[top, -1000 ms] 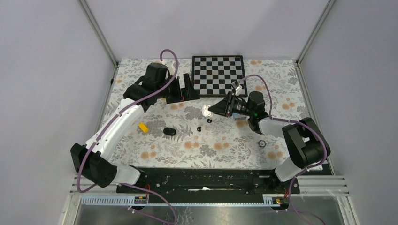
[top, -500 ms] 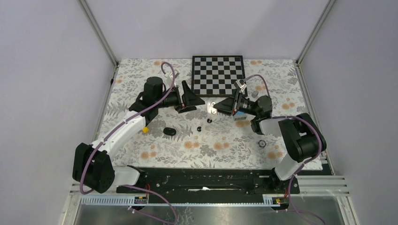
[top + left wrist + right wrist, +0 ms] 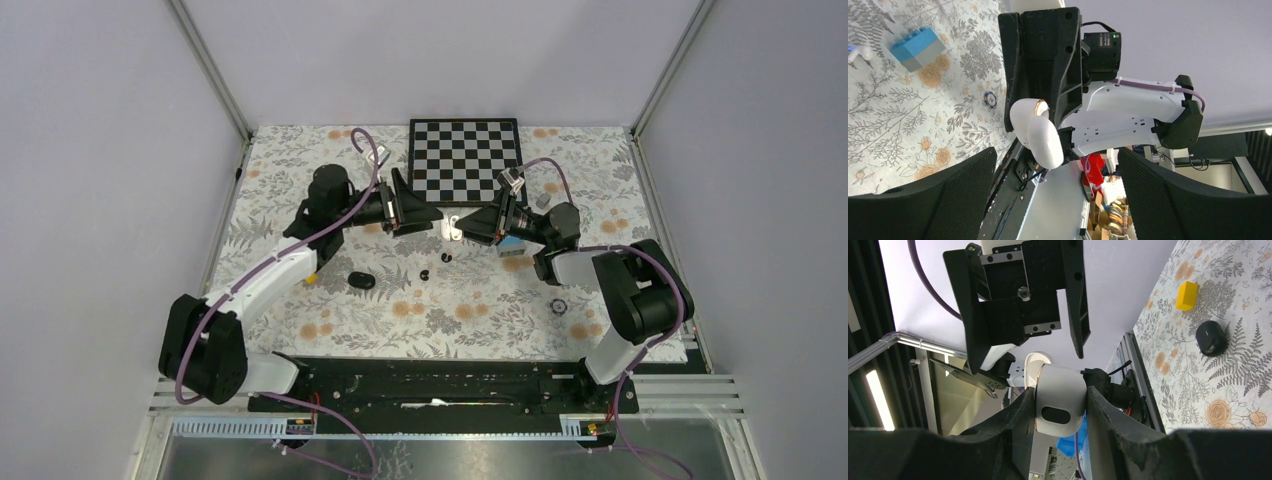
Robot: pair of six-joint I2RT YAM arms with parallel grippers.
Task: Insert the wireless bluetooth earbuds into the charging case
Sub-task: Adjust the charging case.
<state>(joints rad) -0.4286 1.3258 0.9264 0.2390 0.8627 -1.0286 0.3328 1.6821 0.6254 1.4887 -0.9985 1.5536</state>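
Note:
My right gripper (image 3: 1060, 415) is shut on the white charging case (image 3: 1060, 400), holding it up off the table by its two sides. A gold-coloured trim shows along the case's seam. From the left wrist the case (image 3: 1035, 132) hangs out of the right gripper's black fingers (image 3: 1043, 65). My left gripper (image 3: 1058, 200) stands open and empty, facing the case (image 3: 452, 228) from the left, a short gap away. One white earbud (image 3: 858, 51) lies on the floral cloth beside a blue-grey block (image 3: 917, 47). Two tiny black earbuds (image 3: 445, 257) (image 3: 424, 274) lie on the cloth below the grippers.
A black oval object (image 3: 362, 281) and a yellow block (image 3: 308, 277) lie left of centre. The chessboard (image 3: 465, 160) sits at the back. A small dark ring (image 3: 558, 305) lies at the right, and the blue-grey block (image 3: 513, 245) sits under the right arm.
The right gripper has lifted the case off the cloth and holds it raised. The left arm has swung right from beside the chessboard until its open gripper faces the case.

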